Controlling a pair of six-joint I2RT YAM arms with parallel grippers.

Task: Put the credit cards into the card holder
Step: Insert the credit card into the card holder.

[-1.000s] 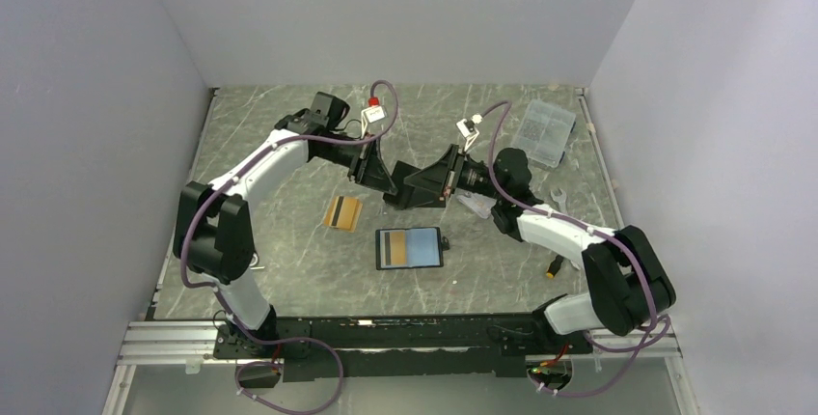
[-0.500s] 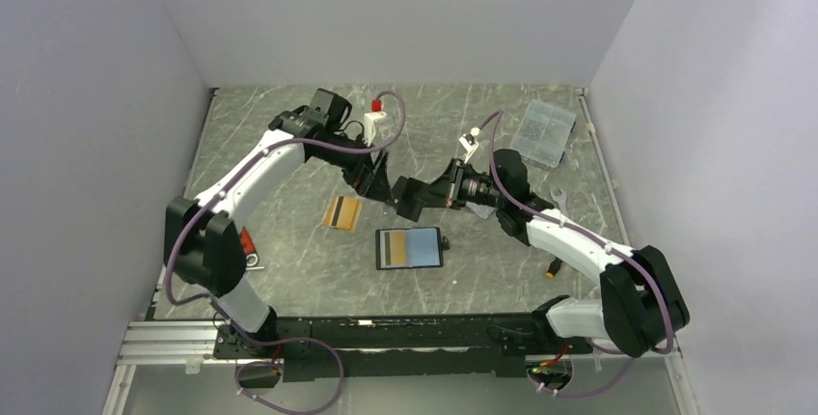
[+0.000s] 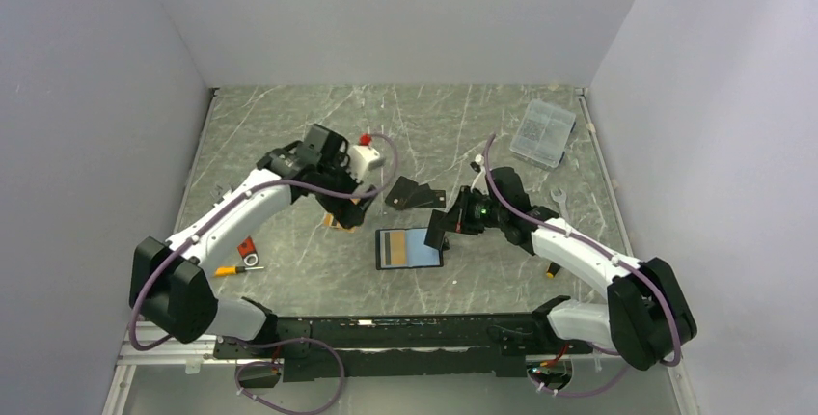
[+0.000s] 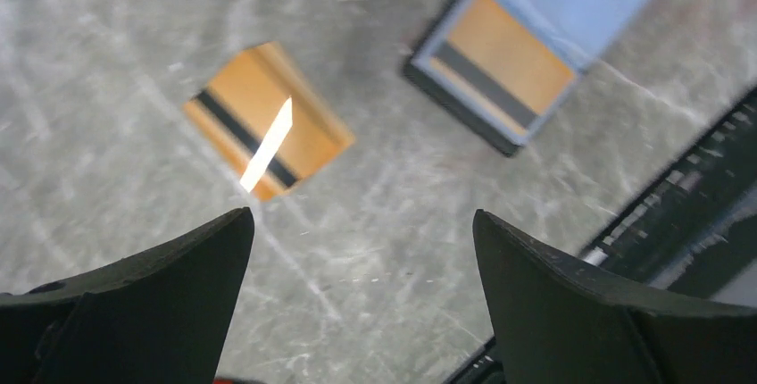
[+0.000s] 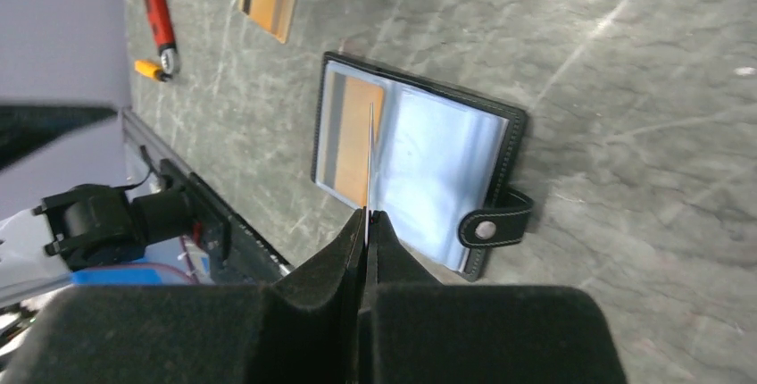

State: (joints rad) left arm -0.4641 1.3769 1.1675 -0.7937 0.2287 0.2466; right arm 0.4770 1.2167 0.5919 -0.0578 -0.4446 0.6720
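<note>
The card holder [image 3: 424, 250] lies open near the table's front, showing light blue lining [image 5: 437, 170], a snap tab [image 5: 489, 228] and an orange-gold card [image 5: 353, 138] in its left pocket. My right gripper [image 5: 368, 216] is shut on a thin credit card [image 5: 370, 156], seen edge-on, hanging just above the holder's right edge; in the top view the right gripper [image 3: 439, 232] sits at the holder's right edge. A second orange-gold card [image 4: 268, 129] lies flat on the table, left of the holder [image 4: 527, 54]. My left gripper [image 4: 361, 223] hovers open over it, holding nothing. Three black cards [image 3: 415, 193] lie behind the holder.
A clear plastic box [image 3: 542, 132] stands at the back right. A red tool [image 3: 246, 247] and a yellow screwdriver [image 3: 227, 269] lie front left. A wrench [image 3: 559, 198] and a small yellow-black item [image 3: 553, 270] lie to the right.
The two grippers met in mid-air a second ago. The left one opened and swung down-left over the loose orange card. The right one shut on the thin card and brought it down over the holder.
</note>
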